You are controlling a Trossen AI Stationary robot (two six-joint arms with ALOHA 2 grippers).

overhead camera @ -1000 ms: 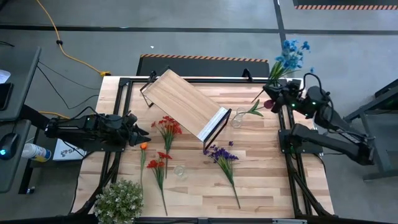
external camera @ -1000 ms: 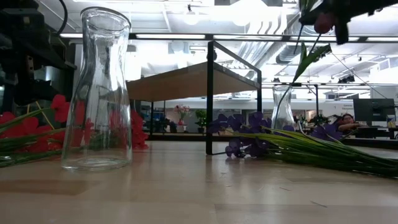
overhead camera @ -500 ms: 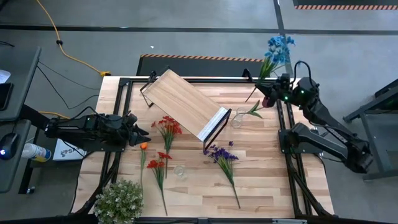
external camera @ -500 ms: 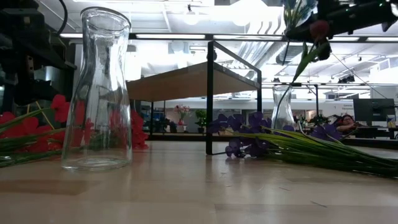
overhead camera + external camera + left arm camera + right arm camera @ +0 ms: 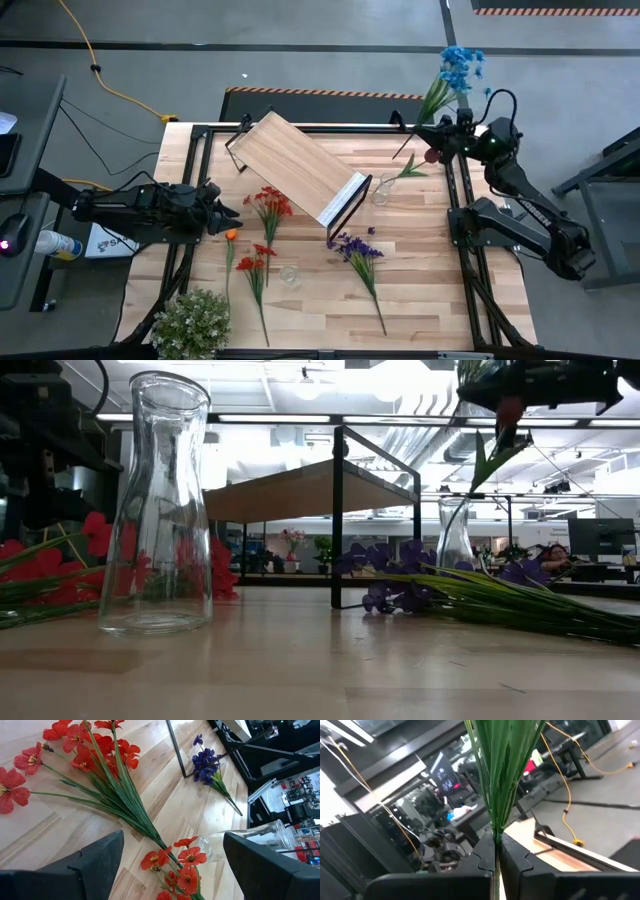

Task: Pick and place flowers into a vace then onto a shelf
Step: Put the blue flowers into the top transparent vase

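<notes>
My right gripper (image 5: 440, 132) is clamped on the blue flowers (image 5: 455, 70) at the table's one o'clock corner, above a glass vase (image 5: 381, 189) holding one red-budded sprig (image 5: 415, 168). The second vase (image 5: 290, 275), at six o'clock, lies empty, and the shelf (image 5: 295, 165) stands at eleven. My left gripper (image 5: 232, 212) gapes wide at nine o'clock beside the red flowers (image 5: 268, 205).

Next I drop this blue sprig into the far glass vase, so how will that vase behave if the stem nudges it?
The glass vase is tall, narrow and holds just one sprig, so it probably tips easily. Smooth glass on the wooden tabletop may slide too. The blue sprig, pinched low in the right claw, looks top-heavy and may sway; lower it slowly.
</notes>
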